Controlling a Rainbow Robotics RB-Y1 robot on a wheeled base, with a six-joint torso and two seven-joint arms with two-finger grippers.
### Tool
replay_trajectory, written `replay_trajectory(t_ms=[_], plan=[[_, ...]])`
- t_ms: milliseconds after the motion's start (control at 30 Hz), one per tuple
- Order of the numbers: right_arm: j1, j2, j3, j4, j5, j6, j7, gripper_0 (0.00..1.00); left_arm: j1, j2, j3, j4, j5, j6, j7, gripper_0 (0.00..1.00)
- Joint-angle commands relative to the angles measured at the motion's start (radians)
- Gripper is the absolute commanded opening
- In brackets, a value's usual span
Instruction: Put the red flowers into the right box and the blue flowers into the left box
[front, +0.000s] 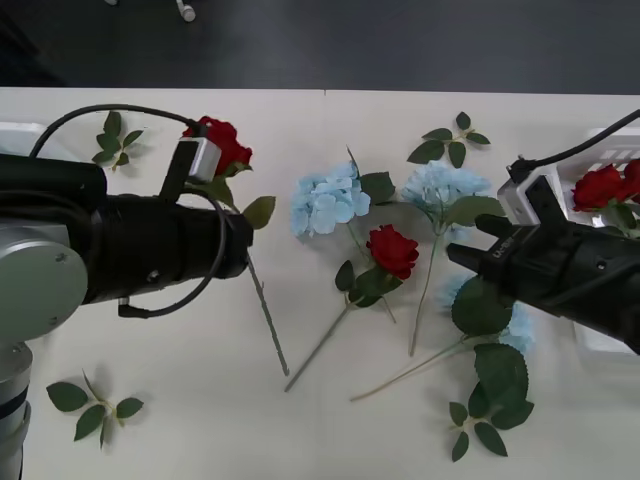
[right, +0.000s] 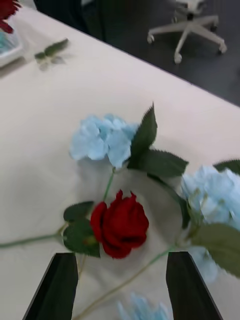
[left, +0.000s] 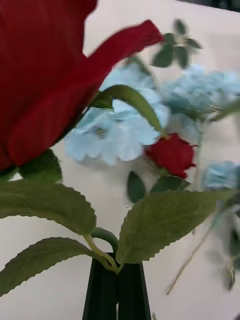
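A: Where is your left gripper (left: 117, 280) right now?

B: It is hanging over the left part of the pale cream table (front: 180, 420). Its 2 black fingers are pinching the thin green stem of 1 deep-red rose (front: 222, 142), and the stem is sticking down and out below the gripper.

A: And your right gripper (right: 122, 282)?

B: It is hovering on the right side, with its 2 black fingers spread apart. In the right wrist view, a second red rose (right: 120, 224) is lying on the table between them, not touched.

A: Where are the fluffy pale-blue flowers?

B: 1 blue flower head (front: 328, 200) is lying in the middle of the table, just beside that second rose. Another blue head (front: 440, 188) is lying to its right. A third blue one (front: 515, 325) is peeking out near your right arm, partly hidden.

A: Are any flowers sitting in a box?

B: Yes. The shallow white plastic tray on the right (front: 600, 340) is holding red roses (front: 605, 185). The white tray on the left (front: 22, 130) is showing just a corner at the table edge.

A: Anything else?

B: Loose green leaf sprigs (front: 95, 405) are lying around.
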Motion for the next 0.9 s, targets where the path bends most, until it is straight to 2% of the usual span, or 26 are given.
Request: replay_trajectory(t_ms=[33, 200, 400, 667, 900], plan=[[-0.07, 0.032, 0.084, 0.042, 0.021, -0.072, -0.031, 0.52, 0.027, -0.001, 0.062, -0.042, 0.168, -0.044, -0.198, 0.0], [-0.133, 0.092, 0.188, 0.111, 0.018, -0.138, -0.036, 0.52, 0.032, -0.024, 0.148, -0.024, 0.412, -0.044, -0.458, 0.0], [-0.147, 0.151, 0.217, 0.134, -0.01, -0.131, -0.14, 0.52, 0.032, -0.045, 0.198, 0.07, 0.657, -0.044, -0.8, 0.0], [-0.198, 0.158, 0.266, 0.115, -0.037, -0.129, -0.27, 0.52, 0.032, -0.05, 0.226, 0.153, 0.856, -0.024, -1.127, 0.0], [-0.282, 0.174, 0.368, 0.089, -0.062, -0.134, -0.284, 0.52, 0.025, -0.174, 0.338, 0.153, 0.952, 0.109, -1.311, 0.0]])
